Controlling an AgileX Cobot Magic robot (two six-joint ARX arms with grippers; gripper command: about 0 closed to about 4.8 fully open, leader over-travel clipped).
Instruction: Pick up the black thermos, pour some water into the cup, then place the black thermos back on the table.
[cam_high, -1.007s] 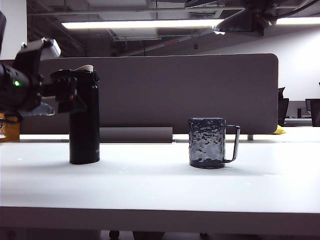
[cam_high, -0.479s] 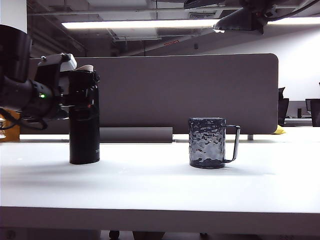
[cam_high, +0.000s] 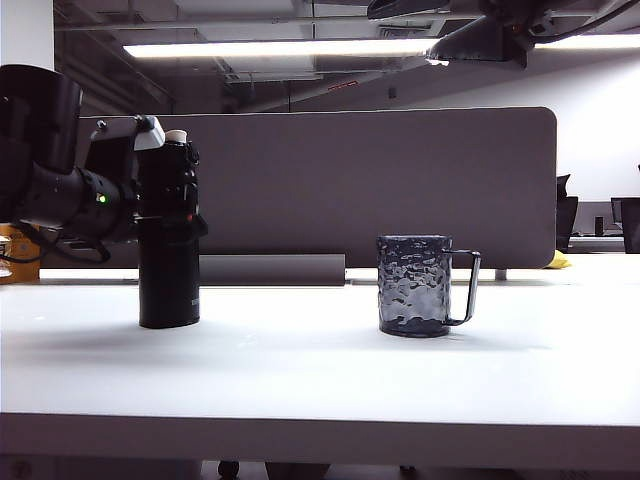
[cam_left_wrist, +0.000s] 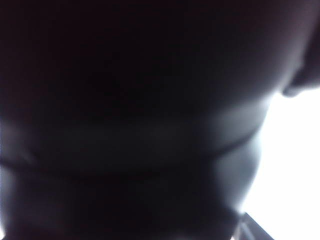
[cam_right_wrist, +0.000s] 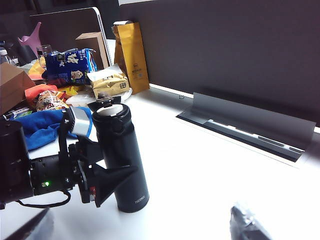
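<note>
The left gripper (cam_high: 172, 205) had come in from the left, lower and farther forward than a second before, its jaws spread wide around the upper body of the thermos (cam_high: 169, 270), which stood upright on the surface (cam_high: 320, 370) with its lid open. The reach looked finished; closing firmly, then lifting, was what remained. The cup (cam_high: 415, 285) stood well apart to the right, unmoved. The right gripper was in sight at the top right, evidently wide apart.
</note>
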